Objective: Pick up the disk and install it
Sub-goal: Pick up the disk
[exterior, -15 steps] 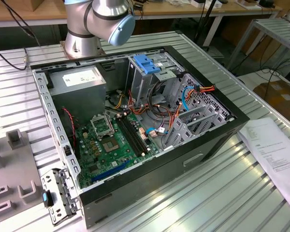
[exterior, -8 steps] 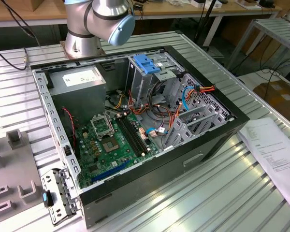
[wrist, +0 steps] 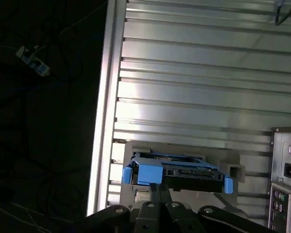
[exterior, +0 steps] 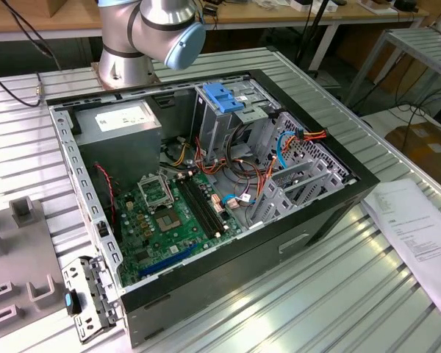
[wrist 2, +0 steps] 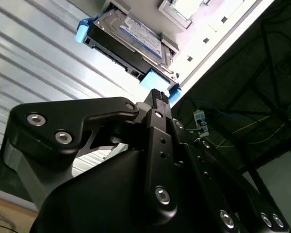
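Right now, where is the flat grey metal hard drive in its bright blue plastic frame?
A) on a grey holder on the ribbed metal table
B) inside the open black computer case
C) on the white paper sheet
A: in the first wrist view the grey, blue-framed disk lies on a grey holder atop the ribbed metal table, close to the gripper.

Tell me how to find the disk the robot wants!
Look at the ribbed silver table and follow it to its edge. A grey holder sits there, and the disk lies on it. The disk is the flat grey box with bright blue plastic at its ends, while the holder and table are plain grey.
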Controlling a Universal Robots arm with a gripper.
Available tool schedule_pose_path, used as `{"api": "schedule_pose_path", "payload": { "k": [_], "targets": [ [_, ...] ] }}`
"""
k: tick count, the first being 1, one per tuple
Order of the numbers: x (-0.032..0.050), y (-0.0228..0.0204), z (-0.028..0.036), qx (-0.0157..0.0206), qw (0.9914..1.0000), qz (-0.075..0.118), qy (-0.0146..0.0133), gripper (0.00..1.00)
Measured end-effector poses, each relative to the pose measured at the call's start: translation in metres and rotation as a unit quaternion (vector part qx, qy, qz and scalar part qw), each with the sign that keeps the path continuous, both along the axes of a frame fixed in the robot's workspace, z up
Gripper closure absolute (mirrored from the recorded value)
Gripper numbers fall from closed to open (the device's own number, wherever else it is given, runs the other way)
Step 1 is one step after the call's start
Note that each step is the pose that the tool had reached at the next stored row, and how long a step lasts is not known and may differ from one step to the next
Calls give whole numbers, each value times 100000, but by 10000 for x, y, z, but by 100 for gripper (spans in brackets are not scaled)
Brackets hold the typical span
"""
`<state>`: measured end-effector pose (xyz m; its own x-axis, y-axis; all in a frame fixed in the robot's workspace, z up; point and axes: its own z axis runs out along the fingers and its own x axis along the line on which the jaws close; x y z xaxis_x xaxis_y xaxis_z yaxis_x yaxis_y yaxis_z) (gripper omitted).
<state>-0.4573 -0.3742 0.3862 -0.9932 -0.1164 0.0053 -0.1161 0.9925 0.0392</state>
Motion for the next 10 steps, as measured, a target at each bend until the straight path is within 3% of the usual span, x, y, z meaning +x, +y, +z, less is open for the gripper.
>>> {"api": "schedule_pose_path", "payload": {
  "k": [2,3,4,5,6,7,10],
  "targets": [
    [0,0,0,-1,99936,3564,1,89],
    [0,0,0,-1,99792,6451,3,89],
    [0,0,0,-2,99669,8135,4,89],
    [0,0,0,-2,99465,10328,4,89],
    [0,0,0,1,99024,13934,1,89],
    [0,0,0,-1,98772,15622,4,89],
    [0,0,0,-1,98761,15696,2,89]
  ]
}}
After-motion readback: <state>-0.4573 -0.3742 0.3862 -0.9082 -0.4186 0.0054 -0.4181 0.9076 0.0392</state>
